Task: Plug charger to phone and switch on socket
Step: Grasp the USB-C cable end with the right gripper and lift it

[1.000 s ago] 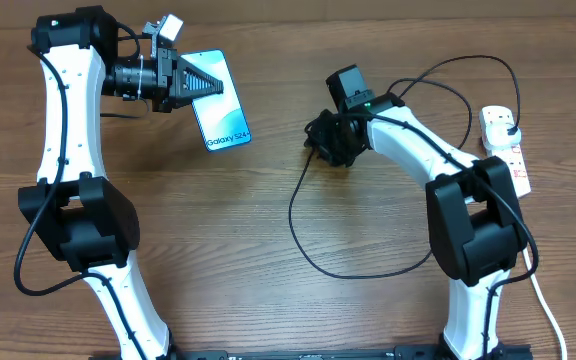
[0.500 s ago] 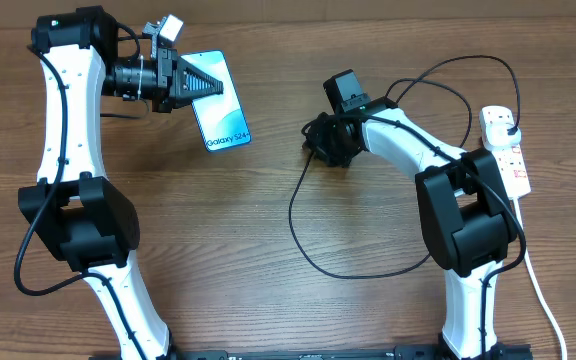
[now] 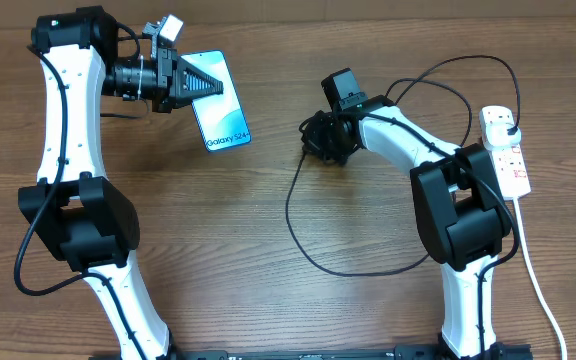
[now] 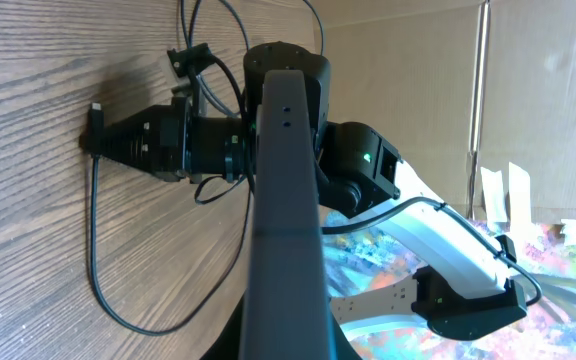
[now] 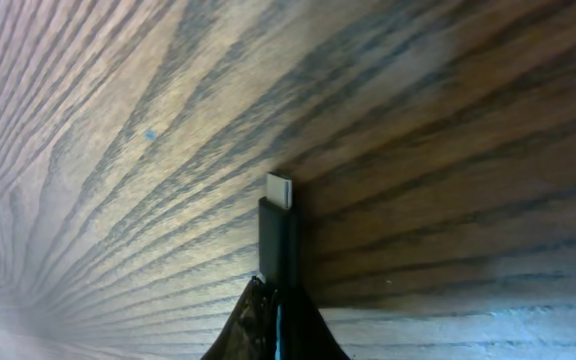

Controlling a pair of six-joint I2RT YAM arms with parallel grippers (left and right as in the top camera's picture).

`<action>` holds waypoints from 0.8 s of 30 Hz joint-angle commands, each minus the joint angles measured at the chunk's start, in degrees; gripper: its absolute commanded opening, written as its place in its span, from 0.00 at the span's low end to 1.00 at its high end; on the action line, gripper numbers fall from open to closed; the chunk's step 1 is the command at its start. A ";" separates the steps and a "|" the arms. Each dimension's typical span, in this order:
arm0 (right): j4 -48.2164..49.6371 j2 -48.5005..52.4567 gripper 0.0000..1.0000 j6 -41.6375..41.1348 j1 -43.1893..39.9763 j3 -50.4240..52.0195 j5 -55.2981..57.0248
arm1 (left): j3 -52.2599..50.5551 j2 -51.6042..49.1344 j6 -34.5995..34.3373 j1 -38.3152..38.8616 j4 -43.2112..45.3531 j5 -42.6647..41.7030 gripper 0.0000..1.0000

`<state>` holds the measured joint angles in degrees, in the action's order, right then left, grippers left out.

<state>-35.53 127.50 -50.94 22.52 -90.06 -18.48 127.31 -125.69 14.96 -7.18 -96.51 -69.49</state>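
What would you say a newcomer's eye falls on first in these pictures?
The bright light-blue phone, held in the left gripper at the far left, stands out first. Opposite it, the right gripper pinches the charger just behind its silver tip, and the black cable loops away toward the white socket at the right edge.

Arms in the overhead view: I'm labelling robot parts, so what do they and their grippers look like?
The left arm and right arm have white link shells, bulky black joints and thin black cables alongside. The left gripper and right gripper are black, tapering to wedge-shaped fingers. A green light glows by the right wrist.
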 commanded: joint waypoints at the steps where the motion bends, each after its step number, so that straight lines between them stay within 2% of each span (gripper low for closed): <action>1: -0.70 3.78 0.04 4.28 0.24 0.85 1.88 | 1.53 1.31 -0.44 0.13 -0.33 -1.55 0.04; 5: -0.76 3.74 0.04 9.66 0.00 0.83 0.90 | 1.53 1.31 -0.44 0.13 -0.31 -0.48 0.04; 13: 1.07 0.20 0.04 30.05 -3.19 0.83 -17.53 | 1.53 1.31 -0.46 0.13 -0.33 -0.44 0.04; 24: -8.07 -16.37 0.04 41.97 -3.48 0.83 -21.27 | 1.53 1.31 -0.46 0.33 -0.33 -0.44 0.04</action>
<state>-42.17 118.28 -14.55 19.05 -89.03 -36.25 127.31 -125.69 14.96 -7.18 -96.53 -68.27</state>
